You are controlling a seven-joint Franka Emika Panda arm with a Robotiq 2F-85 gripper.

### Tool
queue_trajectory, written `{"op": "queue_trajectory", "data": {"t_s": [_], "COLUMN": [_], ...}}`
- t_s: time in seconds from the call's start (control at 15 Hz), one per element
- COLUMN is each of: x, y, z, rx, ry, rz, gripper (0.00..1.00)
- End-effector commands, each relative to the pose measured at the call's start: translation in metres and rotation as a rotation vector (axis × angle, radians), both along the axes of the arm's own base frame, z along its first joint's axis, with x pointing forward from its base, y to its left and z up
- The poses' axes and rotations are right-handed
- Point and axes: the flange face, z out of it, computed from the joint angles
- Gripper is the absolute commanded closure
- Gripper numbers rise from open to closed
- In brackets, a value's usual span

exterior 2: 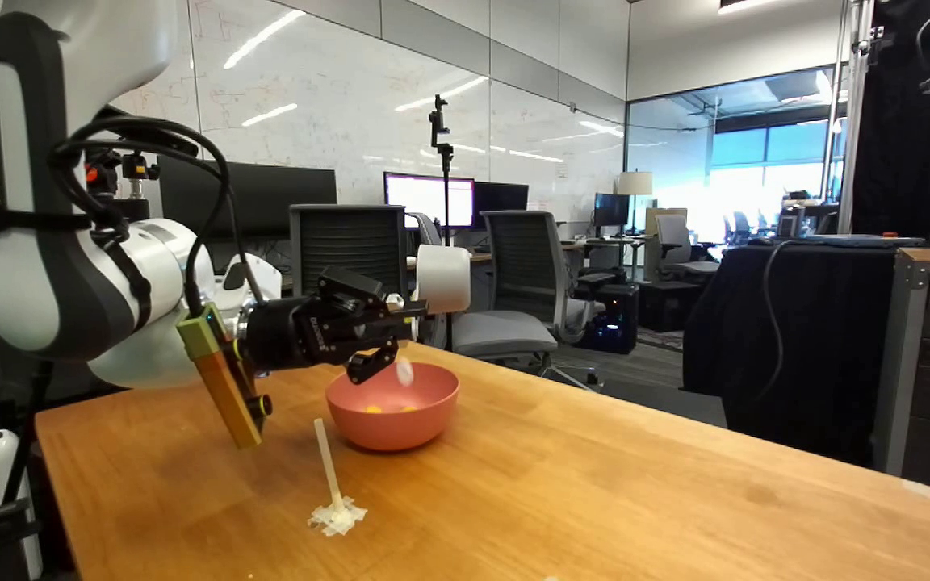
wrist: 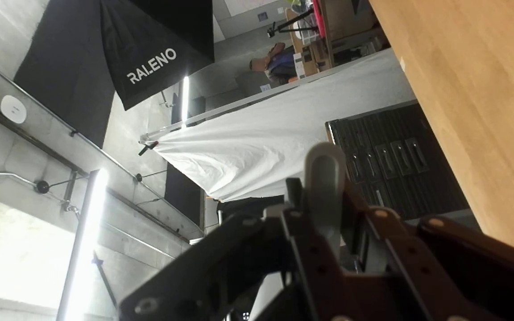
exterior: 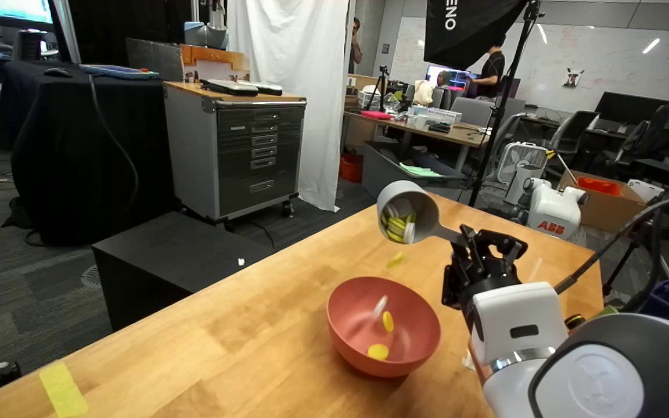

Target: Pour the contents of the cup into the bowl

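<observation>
Grey cup, tilted; pink bowl, round; yellow piece, perhaps airborne

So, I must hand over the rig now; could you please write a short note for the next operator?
Pincer: shut on the handle of the cup.
Things: the cup is held tilted above the bowl, which stands on the table.
Done: pouring has begun; a few yellow pieces are inside the bowl, and one blurred piece appears to be falling.
Left: yellow and whitish pieces are inside the cup; probably tip it further, keeping its mouth over the bowl.
</observation>
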Motion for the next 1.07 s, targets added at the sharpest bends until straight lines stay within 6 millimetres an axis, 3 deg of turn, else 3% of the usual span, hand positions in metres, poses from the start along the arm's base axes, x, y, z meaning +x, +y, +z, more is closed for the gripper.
{"op": "queue_trajectory", "data": {"t_s": [0.0, 1.0], "x": [-0.003, -0.0023], "y": [0.0027, -0.0061], "z": [0.0033, 0.0034], "rx": [-0.04, -0.138], "ry": [-0.055, -0.123], "rz": [0.034, 0.065], "gripper": [0.89, 0.89]}}
